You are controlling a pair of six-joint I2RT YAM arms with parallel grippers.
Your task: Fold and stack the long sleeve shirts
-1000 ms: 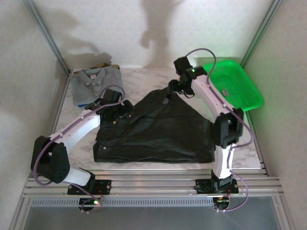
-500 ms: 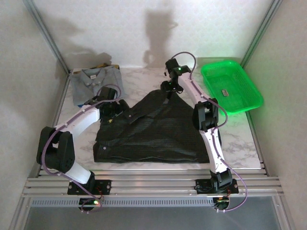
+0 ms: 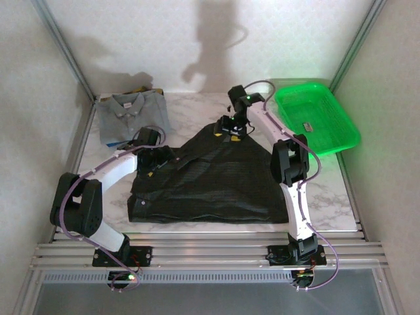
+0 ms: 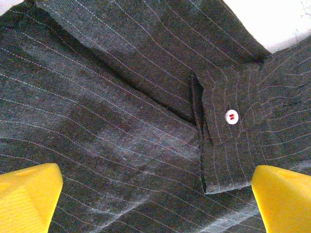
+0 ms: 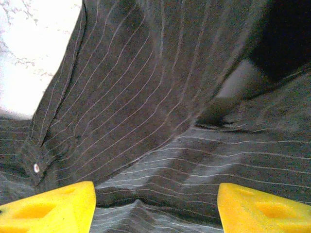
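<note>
At the far tip of the dark charcoal pinstriped shirt: shifted left with right gripper, jaws apart, narrowing for a likely fold pinch; left gripper wide-spread over cuff.

Matt pinstriped cloth shirt, glossy green plastic basket

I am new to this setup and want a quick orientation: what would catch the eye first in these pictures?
A dark pinstriped shirt lies in the middle, with the left gripper and the right gripper open over its far part. A bright green basket stands far right, a folded grey-blue shirt far left.
</note>
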